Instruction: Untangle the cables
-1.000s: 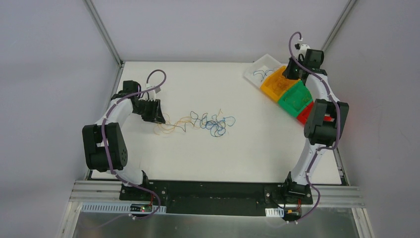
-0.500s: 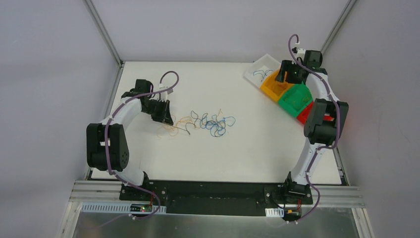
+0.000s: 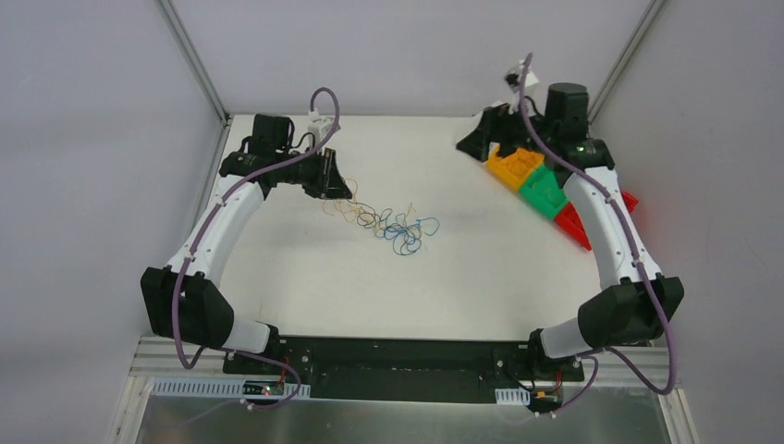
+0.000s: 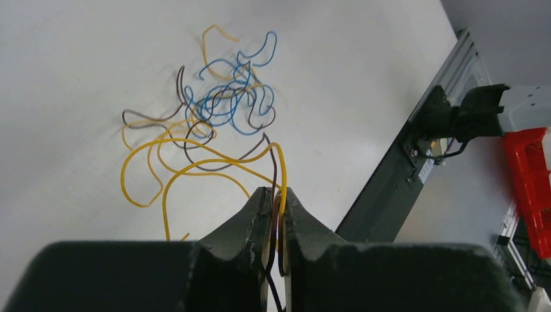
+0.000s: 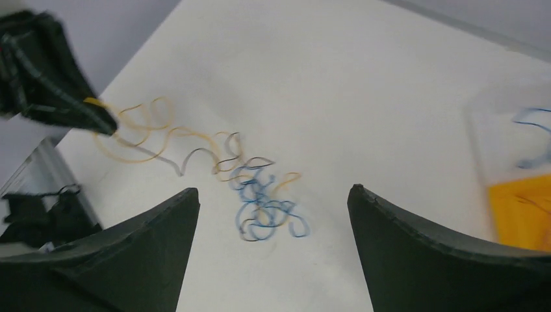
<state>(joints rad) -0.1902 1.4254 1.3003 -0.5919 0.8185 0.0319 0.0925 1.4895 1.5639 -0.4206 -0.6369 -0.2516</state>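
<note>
The cables (image 3: pixel 399 228) lie in a loose tangle of blue, yellow, orange and dark wire at mid-table. The same cables (image 4: pixel 224 104) show in the left wrist view, and the cables (image 5: pixel 260 201) in the right wrist view. My left gripper (image 3: pixel 337 190) is at the tangle's far-left end. The left gripper (image 4: pixel 275 195) is shut on a yellow cable (image 4: pixel 195 166) and a dark one, which run down to the heap. My right gripper (image 3: pixel 476 139) hangs at the back right, wide open. Nothing is between the right gripper's (image 5: pixel 273 188) fingers.
An orange bin (image 3: pixel 515 166), a green bin (image 3: pixel 544 192) and a red bin (image 3: pixel 578 227) stand in a row at the right. A clear tray (image 5: pixel 533 136) with a blue wire sits beside the orange bin (image 5: pixel 520 214). The frame rail (image 4: pixel 390 188) edges the table.
My left gripper closed on wires and lifted, dragging the yellow strands along. My right gripper opened and swung left from the orange bin, facing the tangle.
</note>
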